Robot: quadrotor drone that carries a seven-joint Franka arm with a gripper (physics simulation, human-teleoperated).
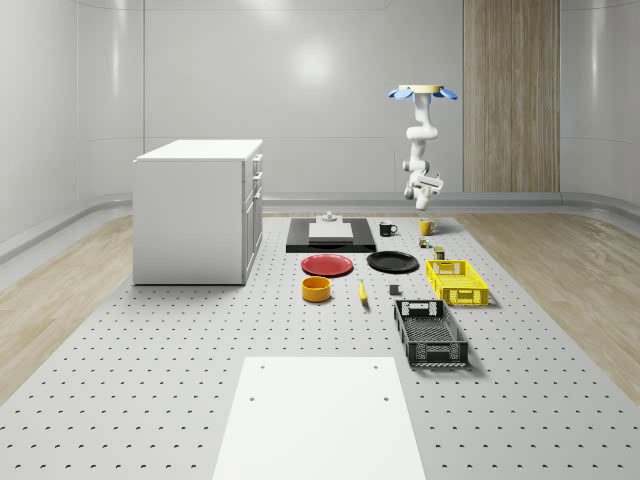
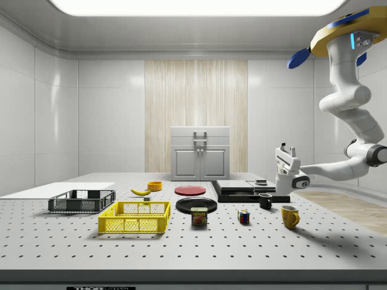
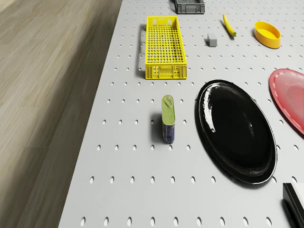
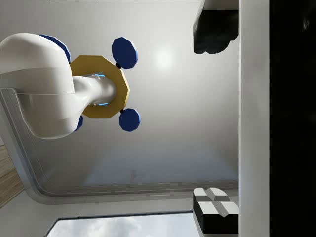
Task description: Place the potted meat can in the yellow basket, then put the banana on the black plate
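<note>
The potted meat can (image 3: 168,118) (image 2: 199,216) stands on the table between the yellow basket (image 3: 165,47) (image 2: 134,217) and the black plate (image 3: 236,130) (image 2: 196,205). The banana (image 3: 229,25) (image 2: 141,191) lies farther off, near an orange bowl (image 3: 266,34). My drone (image 1: 421,92) hovers high over the table's far right part. The arm hangs below it, and the gripper (image 2: 288,148) (image 1: 436,187) (image 4: 213,119) is well above the table over the yellow mug (image 2: 289,215), turned upward. Its fingers (image 4: 215,29) stand wide apart with nothing between them.
A red plate (image 1: 327,264), a black basket (image 1: 430,333), a black mug (image 2: 265,200), a colour cube (image 2: 243,216) and a black slab (image 1: 331,236) share the table. A white cabinet (image 1: 200,210) stands at the whole-scene view's left. A white sheet (image 1: 320,415) lies near the front.
</note>
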